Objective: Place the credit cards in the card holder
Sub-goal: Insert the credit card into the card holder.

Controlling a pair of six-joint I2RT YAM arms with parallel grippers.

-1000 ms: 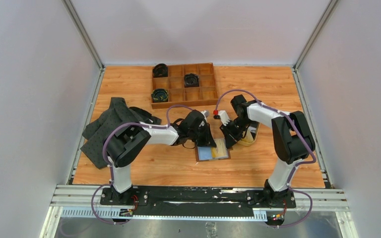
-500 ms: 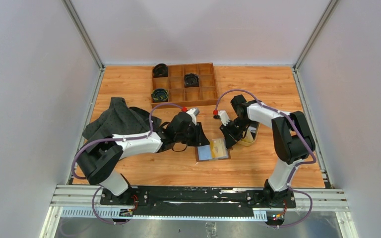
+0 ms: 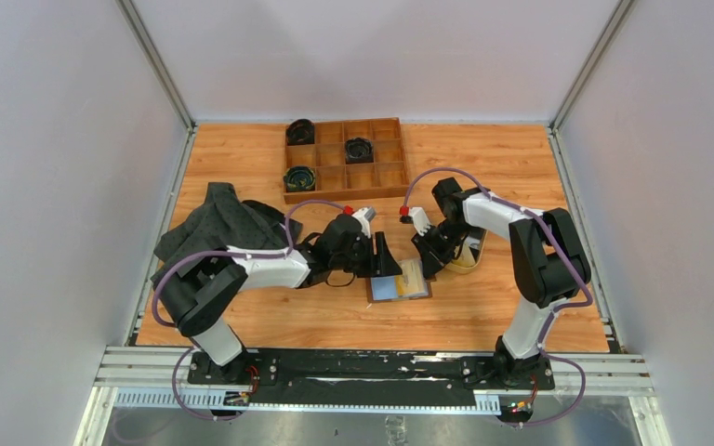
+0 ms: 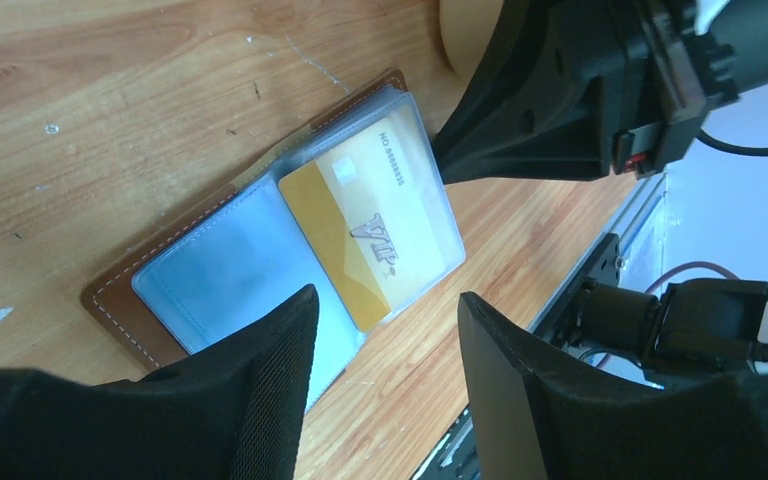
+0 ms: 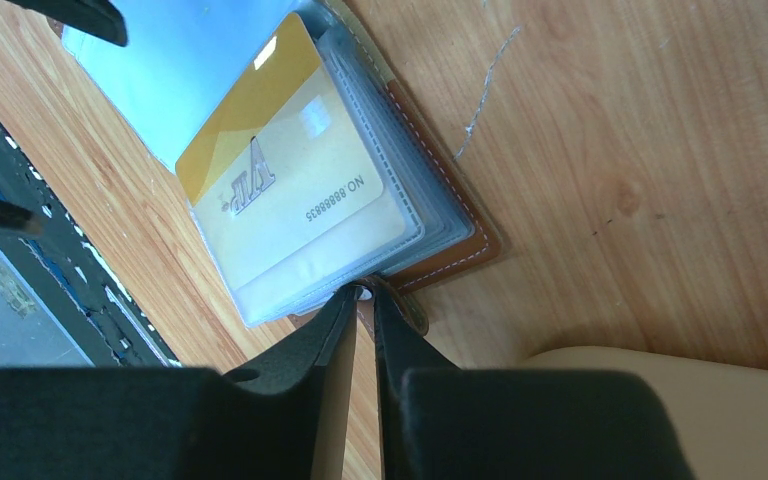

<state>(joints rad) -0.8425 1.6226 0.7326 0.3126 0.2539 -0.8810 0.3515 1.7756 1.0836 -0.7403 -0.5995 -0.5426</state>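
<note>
Overhead: card holder [image 3: 398, 283] lies open and flat on the wooden table [image 3: 483, 316], near centre, between the two arms. The left gripper [image 3: 383, 253] is at its left edge and the right gripper [image 3: 428, 258] at its right edge. A tan dish [image 3: 472, 262] sits just right of the right gripper. A compartment tray [image 3: 344, 195] stands at the far side with three dark round items in its cells. A dark cloth [image 3: 218, 228] is heaped at the left. Card detail and jaw gaps are too small to read from this view. Left wrist view: the open card holder shows a pale blue sleeve on one half. On the other half a yellow-gold credit card [image 4: 380, 220] with printed lettering sits inside a clear sleeve. The left fingers [image 4: 260, 380] stand well apart above the near edge with nothing between them, so the jaws are open. Right wrist view: the jaws are closed to a thin slit. Their tips nip the card holder's edge where the stack of clear sleeves meets the brown stitched leather. This contact is hidden from overhead. The same view shows several more clear sleeves stacked under the gold card. Other cards, one of them yellow, can be made out in the tan dish in the overhead view.
</note>
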